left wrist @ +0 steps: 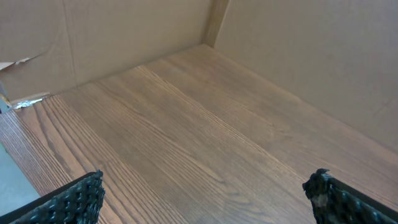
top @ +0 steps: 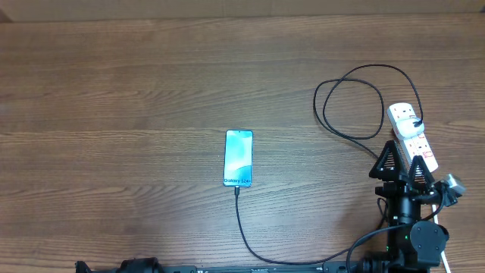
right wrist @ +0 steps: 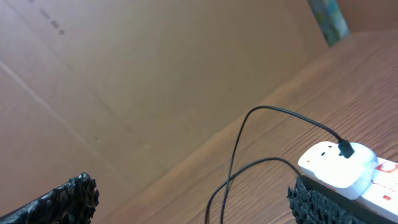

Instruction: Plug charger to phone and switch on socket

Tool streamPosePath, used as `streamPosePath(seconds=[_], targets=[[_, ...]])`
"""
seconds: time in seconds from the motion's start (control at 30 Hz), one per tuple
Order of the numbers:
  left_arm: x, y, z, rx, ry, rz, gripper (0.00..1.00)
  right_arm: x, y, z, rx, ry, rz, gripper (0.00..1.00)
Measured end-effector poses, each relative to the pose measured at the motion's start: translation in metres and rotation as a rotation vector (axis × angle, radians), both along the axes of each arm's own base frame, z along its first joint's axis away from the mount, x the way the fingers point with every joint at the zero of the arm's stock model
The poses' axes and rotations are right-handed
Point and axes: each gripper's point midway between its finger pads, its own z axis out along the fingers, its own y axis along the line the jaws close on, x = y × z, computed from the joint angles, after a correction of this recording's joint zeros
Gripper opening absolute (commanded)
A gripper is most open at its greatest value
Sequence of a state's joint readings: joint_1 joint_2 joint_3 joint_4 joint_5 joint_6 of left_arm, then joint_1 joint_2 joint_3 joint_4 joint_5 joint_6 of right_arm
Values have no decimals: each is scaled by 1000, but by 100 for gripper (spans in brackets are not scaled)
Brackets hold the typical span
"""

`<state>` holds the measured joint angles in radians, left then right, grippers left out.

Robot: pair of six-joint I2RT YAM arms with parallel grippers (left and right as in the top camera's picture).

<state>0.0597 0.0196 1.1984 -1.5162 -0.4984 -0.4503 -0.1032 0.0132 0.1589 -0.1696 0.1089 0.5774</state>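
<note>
The phone point(top: 238, 158) lies flat mid-table, its blue-cyan screen facing up. The thin black charger cable point(top: 241, 224) meets the phone's bottom edge, runs along the front edge, then loops at the right point(top: 350, 98) to a white plug on the white socket strip point(top: 404, 115). In the right wrist view the strip point(right wrist: 336, 167) and plug point(right wrist: 346, 149) sit beside my right finger. My right gripper point(top: 402, 158) point(right wrist: 193, 202) is open and empty over the strip's near end. My left gripper point(left wrist: 205, 199) is open and empty above bare wood.
Cardboard walls point(left wrist: 124, 37) surround the wooden table point(top: 114, 114). The right arm's body point(top: 413, 220) stands at the front right. Part of the left arm point(top: 136, 267) shows at the front edge. The cable loop point(right wrist: 233, 180) lies on the wood left of the strip.
</note>
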Motion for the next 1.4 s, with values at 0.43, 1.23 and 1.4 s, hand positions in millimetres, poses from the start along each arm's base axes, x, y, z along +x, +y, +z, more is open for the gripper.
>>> streamPosePath(seconds=[0.43, 1.23, 1.4], targets=[[0, 0, 0, 0, 0, 0, 99, 10, -5, -36, 0, 11, -23, 100], [0, 0, 0, 0, 0, 0, 99, 13, 17, -47, -327, 100, 103, 100], [0, 0, 0, 0, 0, 0, 100, 13, 17, -47, -330, 100, 103, 100]])
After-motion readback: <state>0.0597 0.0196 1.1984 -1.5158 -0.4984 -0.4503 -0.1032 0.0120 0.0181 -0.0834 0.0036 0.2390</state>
